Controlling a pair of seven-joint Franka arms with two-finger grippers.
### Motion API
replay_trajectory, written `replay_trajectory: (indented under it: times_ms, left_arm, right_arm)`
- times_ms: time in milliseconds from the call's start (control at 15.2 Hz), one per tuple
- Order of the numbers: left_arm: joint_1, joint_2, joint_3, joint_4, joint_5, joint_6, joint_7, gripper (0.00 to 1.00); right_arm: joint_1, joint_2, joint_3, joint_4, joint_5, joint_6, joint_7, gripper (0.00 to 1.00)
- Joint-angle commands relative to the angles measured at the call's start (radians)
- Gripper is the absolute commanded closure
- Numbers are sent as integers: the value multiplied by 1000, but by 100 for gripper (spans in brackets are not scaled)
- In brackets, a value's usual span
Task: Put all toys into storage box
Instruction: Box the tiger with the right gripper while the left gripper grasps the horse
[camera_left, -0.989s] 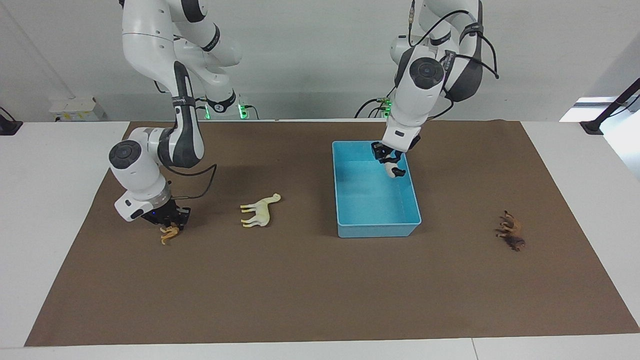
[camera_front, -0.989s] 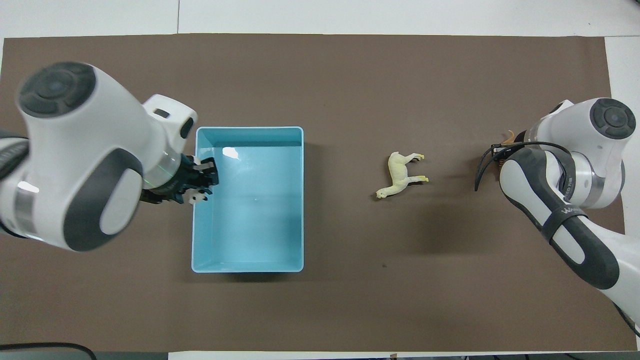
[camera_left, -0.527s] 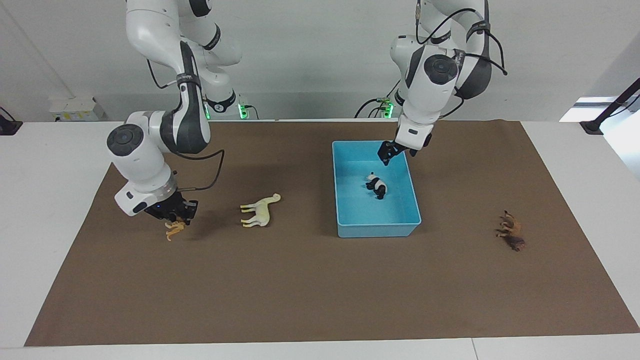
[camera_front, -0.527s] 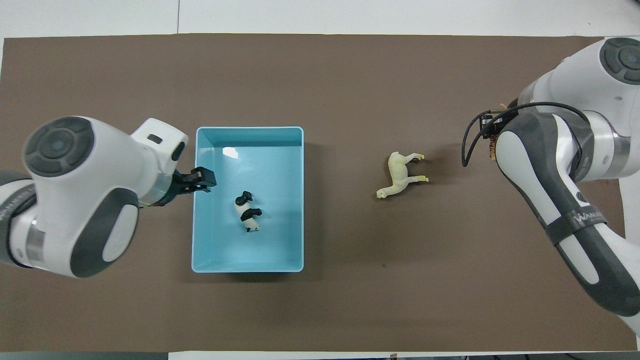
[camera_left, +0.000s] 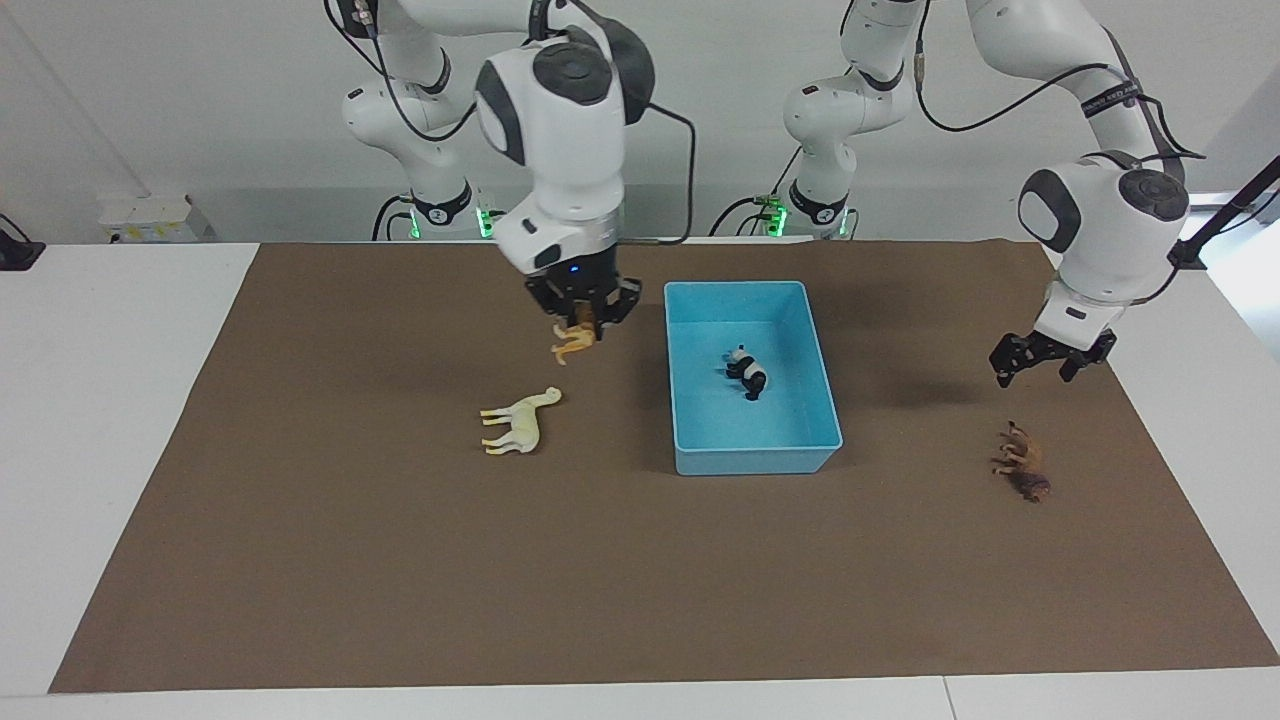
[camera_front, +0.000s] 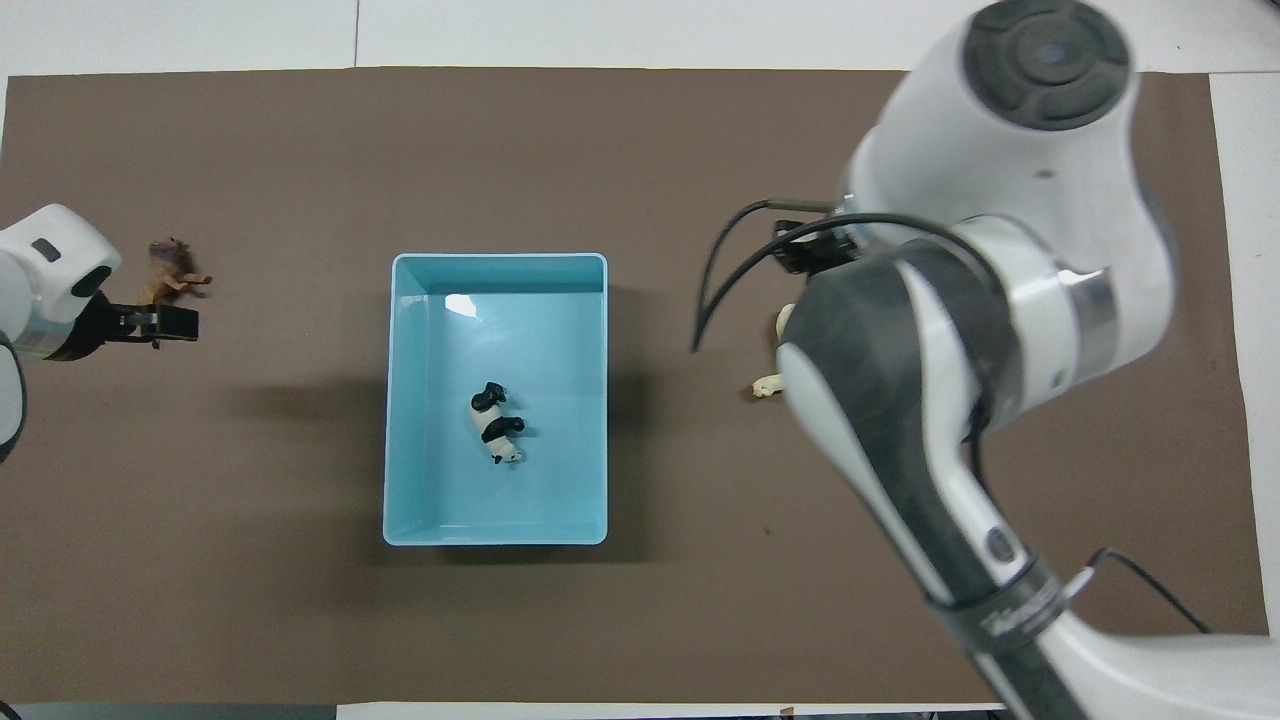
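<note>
The light blue storage box stands mid-mat. The black-and-white panda lies inside it. My right gripper is shut on the orange tiger and holds it in the air over the mat, beside the box; the overhead view hides both under the arm. My left gripper is open and empty, over the mat just beside the dark brown lion. The cream camel lies on the mat, mostly hidden by the right arm in the overhead view.
A brown mat covers the white table. The right arm's big elbow blocks much of its end of the mat in the overhead view.
My right gripper has lifted the tiger and carried it toward the box. My left gripper has swung away from the box to the lion. The panda stays in the box.
</note>
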Motion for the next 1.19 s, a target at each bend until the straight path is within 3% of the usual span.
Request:
replay_trajectory:
  times_ms: [0, 264, 462, 527, 593, 857, 989, 1055, 1121]
  left_arm:
    - [-1, 33, -17, 12, 26, 95, -8, 0]
    - [-4, 224, -22, 133, -17, 186, -15, 0]
    - [-12, 259, -20, 158, -65, 221, -19, 0]
    - [-7, 278, -20, 162, -65, 243, -19, 0]
    - [-9, 286, -20, 162, -70, 254, -19, 0]
    - [-3, 320, -19, 149, -74, 289, -20, 0]
    - [-1, 322, -19, 143, -74, 287, -20, 0]
    - [-3, 322, -19, 143, -74, 284, -26, 16]
    - [-3, 322, -19, 143, -74, 283, -52, 44]
  right_arm:
    - [87, 94, -4, 113, 38, 57, 90, 100]
    - [210, 234, -12, 118, 46, 222, 209, 100]
    - [218, 257, -9, 92, 48, 261, 221, 100]
    - [218, 255, -9, 92, 48, 250, 239, 77]
    - [219, 255, -10, 90, 45, 247, 259, 2]
    - [212, 255, -18, 109, 43, 163, 319, 0]
    - [183, 219, -41, 115, 45, 93, 312, 0]
    - [150, 173, -58, 113, 42, 65, 293, 0]
    - [115, 141, -61, 109, 42, 59, 236, 0]
